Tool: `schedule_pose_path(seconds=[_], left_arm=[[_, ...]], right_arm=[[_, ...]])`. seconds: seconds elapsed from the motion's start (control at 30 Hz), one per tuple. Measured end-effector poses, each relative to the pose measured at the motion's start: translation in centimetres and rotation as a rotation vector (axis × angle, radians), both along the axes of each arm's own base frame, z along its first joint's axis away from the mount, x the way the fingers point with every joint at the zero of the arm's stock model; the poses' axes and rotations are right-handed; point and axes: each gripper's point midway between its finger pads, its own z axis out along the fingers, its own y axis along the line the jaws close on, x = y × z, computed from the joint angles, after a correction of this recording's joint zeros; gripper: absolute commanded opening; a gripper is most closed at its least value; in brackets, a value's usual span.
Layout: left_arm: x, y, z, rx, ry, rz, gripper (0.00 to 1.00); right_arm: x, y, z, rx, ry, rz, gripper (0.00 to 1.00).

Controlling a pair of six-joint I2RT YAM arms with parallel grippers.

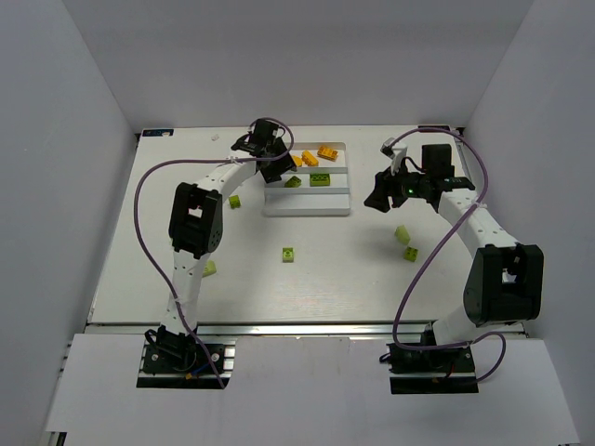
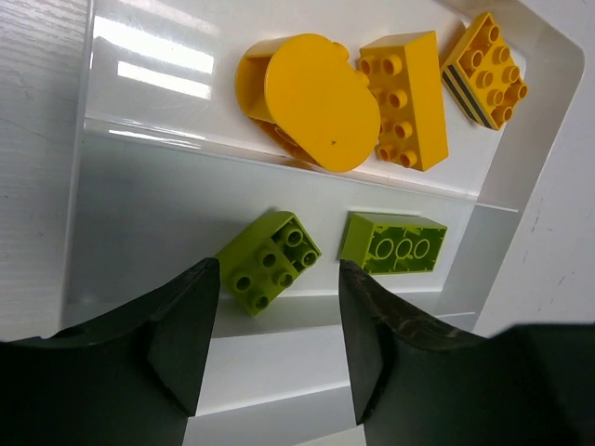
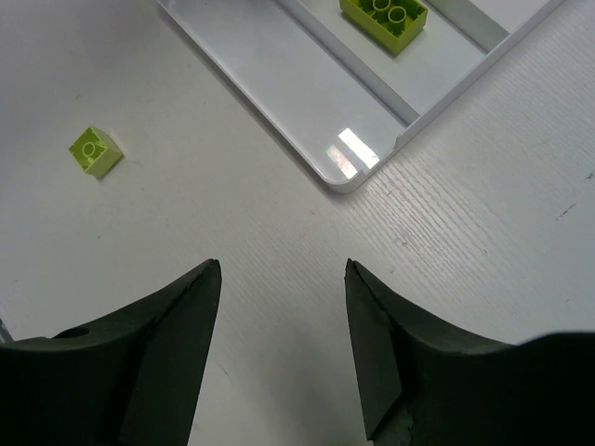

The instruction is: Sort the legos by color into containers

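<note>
The white three-compartment tray (image 1: 307, 213) lies at the back middle of the table. Its far compartment holds orange legos (image 1: 327, 151), seen in the left wrist view as a rounded piece (image 2: 307, 100), a long brick (image 2: 403, 99) and a striped brick (image 2: 483, 70). The middle compartment holds two lime bricks (image 2: 270, 261) (image 2: 394, 243). My left gripper (image 2: 279, 269) (image 1: 277, 175) is open and empty above the tray's left end, over the lime brick. My right gripper (image 3: 283, 269) (image 1: 376, 200) is open and empty above bare table, right of the tray (image 3: 279, 84).
Loose lime bricks lie on the table: one left of the tray (image 1: 235, 202), one in the middle (image 1: 288, 254) (image 3: 94, 150), one by the left arm (image 1: 210, 268), two under the right arm (image 1: 402, 234) (image 1: 410, 253). White walls enclose the table.
</note>
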Motion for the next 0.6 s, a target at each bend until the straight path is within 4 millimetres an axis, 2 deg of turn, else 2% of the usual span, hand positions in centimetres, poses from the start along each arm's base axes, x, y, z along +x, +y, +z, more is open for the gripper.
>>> schedule_pose_path(seconds=[0.1, 0.2, 0.33, 0.4, 0.43, 0.47, 0.5, 0.53, 0.6], left_arm=[[-0.2, 0.1, 0.1, 0.004, 0.005, -0.006, 0.66], [-0.1, 0.0, 1.4, 0.004, -0.013, -0.015, 0.59], [-0.8, 1.1, 5.3, 0.015, -0.052, -0.010, 0.19], [-2.2, 2.6, 8.1, 0.038, -0.084, 0.008, 0.16], [-3.5, 3.7, 9.3, 0.057, -0.088, 0.021, 0.21], [-4.6, 4.7, 10.4, 0.073, -0.094, 0.035, 0.31], [-5.7, 5.7, 11.4, 0.087, -0.104, 0.049, 0.43], [-6.9, 6.9, 12.0, 0.105, -0.103, 0.068, 0.61], [-9.0, 8.7, 12.0, 0.148, -0.083, 0.095, 0.72]], right_arm=[[-0.2, -0.1, -0.2, -0.008, 0.005, 0.004, 0.63], [-0.3, -0.1, -0.3, -0.014, 0.004, 0.009, 0.63], [-0.3, -0.2, -0.4, -0.022, 0.001, 0.014, 0.62], [-0.4, -0.3, -0.5, -0.025, 0.004, 0.015, 0.62], [-0.4, -0.3, -0.5, -0.026, 0.005, 0.015, 0.62], [-0.4, -0.3, -0.5, -0.027, 0.006, 0.016, 0.62], [-0.5, -0.3, -0.6, -0.028, 0.008, 0.016, 0.62], [-0.5, -0.3, -0.6, -0.030, 0.010, 0.015, 0.62], [-0.5, -0.3, -0.8, -0.032, 0.016, 0.014, 0.63]])
